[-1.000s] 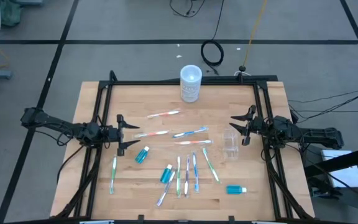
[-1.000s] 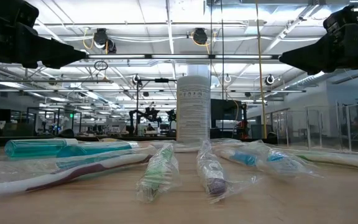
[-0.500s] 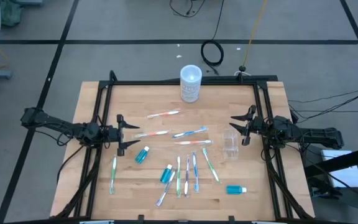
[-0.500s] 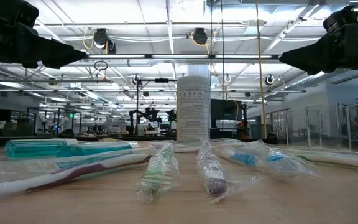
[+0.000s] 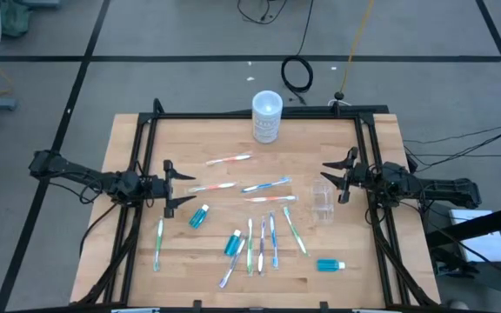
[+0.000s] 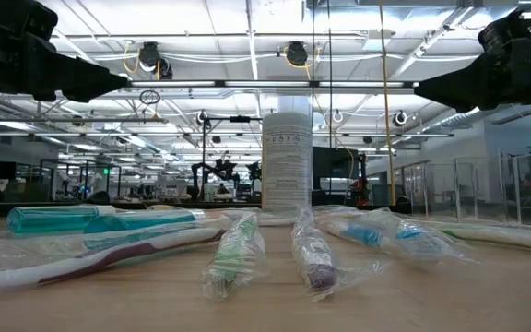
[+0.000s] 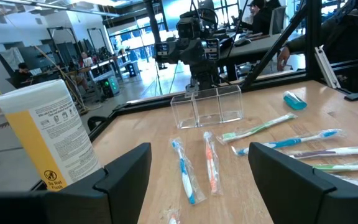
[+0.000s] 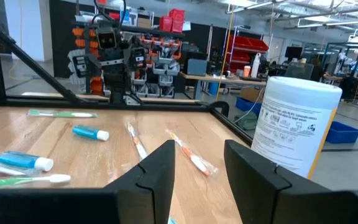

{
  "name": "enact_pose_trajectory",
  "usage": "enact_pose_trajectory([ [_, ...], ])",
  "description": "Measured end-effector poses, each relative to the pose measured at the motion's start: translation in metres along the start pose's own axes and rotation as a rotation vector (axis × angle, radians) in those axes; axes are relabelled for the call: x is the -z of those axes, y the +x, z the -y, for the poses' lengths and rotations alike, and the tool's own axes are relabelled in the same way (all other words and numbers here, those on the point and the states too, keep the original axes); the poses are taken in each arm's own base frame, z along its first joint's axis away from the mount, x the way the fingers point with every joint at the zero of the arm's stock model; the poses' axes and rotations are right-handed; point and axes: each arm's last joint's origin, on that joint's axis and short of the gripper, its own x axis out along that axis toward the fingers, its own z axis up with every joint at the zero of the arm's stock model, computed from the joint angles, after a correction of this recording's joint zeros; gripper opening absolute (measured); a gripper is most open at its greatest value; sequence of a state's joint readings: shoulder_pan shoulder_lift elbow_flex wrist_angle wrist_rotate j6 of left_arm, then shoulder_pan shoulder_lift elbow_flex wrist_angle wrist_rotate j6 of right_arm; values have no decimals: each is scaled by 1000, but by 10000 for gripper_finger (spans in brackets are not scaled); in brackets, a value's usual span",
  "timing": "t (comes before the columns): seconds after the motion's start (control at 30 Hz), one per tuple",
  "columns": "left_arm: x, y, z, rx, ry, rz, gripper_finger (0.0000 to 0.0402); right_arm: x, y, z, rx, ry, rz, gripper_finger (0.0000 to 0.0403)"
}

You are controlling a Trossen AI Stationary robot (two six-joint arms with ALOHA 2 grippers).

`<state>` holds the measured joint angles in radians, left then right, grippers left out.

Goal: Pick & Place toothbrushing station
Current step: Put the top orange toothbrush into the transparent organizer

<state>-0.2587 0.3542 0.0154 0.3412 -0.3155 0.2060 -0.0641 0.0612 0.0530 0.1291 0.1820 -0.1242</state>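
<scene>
wooden table point(image 5: 233, 143): clear cup point(image 5: 323, 202) seemingly empty, toothbrushes point(image 5: 263, 242) outside.

Very little print could be read. The large white cylindrical container point(image 7: 51, 140) at the far edge of the table carried a label with lines of dark text on a pale and yellow ground, but only the words "Do Not Flush" were legible in the left wrist view; a small round symbol near the label's bottom could also be made out. The same container point(image 8: 294, 124) showed blocks of dark print in the right wrist view, again too small to read. In the low view, the container point(image 6: 287, 161) bore a short dark line of lettering that stayed illegible. No other text, brand or number could be read.
</scene>
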Motion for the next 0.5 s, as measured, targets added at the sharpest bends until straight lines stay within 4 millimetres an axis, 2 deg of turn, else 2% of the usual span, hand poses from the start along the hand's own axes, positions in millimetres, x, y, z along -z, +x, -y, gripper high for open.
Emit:
enact_pose_trajectory([
  [0.2, 0, 0, 0, 6, -295, 2, 271, -5, 0, 1, 5, 11, 47, 130],
  [0.27, -2, 0, 1, 28, -376, 17, 271, -13, -1, 2, 9, 100, 139, 130],
  [0.37, -7, -1, 3, 164, -571, 49, 271, -28, -4, 4, 7, 247, 294, 130],
  [0.5, -6, -1, 7, 304, -676, 8, 271, -39, -8, 4, -40, 121, 422, 130],
])
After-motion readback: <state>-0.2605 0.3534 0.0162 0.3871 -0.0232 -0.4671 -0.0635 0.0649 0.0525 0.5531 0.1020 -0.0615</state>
